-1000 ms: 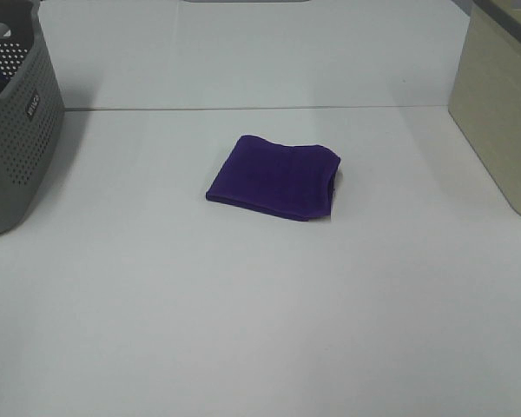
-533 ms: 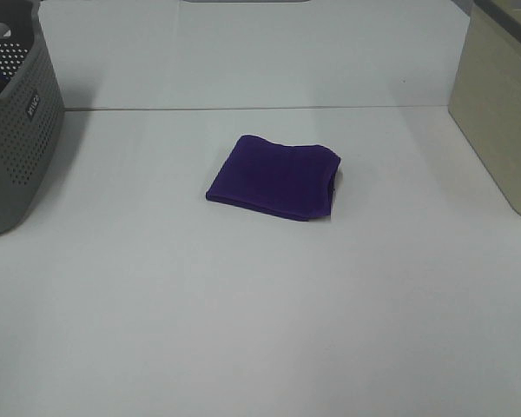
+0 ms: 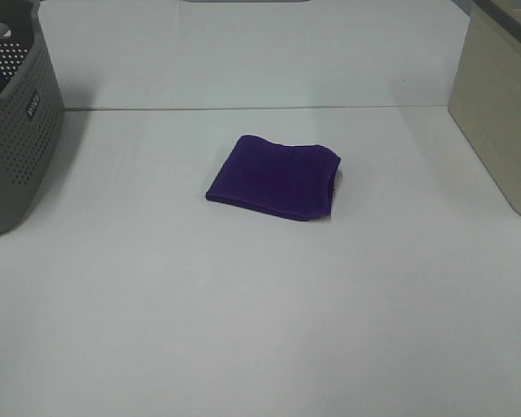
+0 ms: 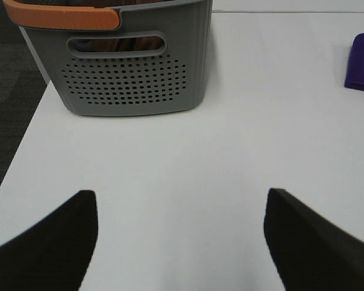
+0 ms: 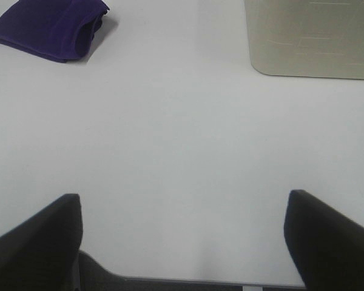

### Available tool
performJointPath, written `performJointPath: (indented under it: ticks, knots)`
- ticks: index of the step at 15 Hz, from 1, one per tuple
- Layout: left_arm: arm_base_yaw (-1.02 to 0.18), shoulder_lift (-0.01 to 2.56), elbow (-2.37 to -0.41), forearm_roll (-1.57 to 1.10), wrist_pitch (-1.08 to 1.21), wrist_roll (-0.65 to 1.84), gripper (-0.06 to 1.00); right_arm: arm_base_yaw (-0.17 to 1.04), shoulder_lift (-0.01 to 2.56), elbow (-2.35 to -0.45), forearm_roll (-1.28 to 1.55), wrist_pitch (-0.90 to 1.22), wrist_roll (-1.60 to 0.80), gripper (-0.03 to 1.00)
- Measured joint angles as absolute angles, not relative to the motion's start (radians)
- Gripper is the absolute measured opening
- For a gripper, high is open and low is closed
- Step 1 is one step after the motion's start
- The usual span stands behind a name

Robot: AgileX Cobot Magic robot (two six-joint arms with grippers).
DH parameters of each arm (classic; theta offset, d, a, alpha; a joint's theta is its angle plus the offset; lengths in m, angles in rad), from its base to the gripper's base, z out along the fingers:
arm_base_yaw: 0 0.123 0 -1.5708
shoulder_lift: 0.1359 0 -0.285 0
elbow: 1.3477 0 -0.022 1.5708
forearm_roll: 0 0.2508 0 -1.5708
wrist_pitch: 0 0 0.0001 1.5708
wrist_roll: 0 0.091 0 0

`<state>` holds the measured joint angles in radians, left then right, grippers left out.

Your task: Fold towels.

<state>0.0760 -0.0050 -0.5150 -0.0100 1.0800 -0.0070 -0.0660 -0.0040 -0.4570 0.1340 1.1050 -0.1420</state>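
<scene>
Folded purple towel (image 3: 275, 178), tag apparently hidden.

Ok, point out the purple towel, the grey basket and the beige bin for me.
purple towel (image 3: 276, 177), exterior high view, middle of its folded top.
grey basket (image 4: 133, 79), left wrist view, on its perforated side wall.
beige bin (image 5: 309, 36), right wrist view, on its facing wall.

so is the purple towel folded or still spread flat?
Folded. The purple towel lies as a compact stacked rectangle on the table, with layered edges showing at one end in the right wrist view. Neither gripper touches it.
</scene>
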Motion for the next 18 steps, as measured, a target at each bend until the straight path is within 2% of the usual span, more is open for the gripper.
performJointPath:
  ticks: [18]
  knots:
    - [0.038,-0.005,-0.515,-0.01,1.08,-0.007,0.7,-0.066,-0.004,-0.457,0.135,1.105,-0.142,0.88]
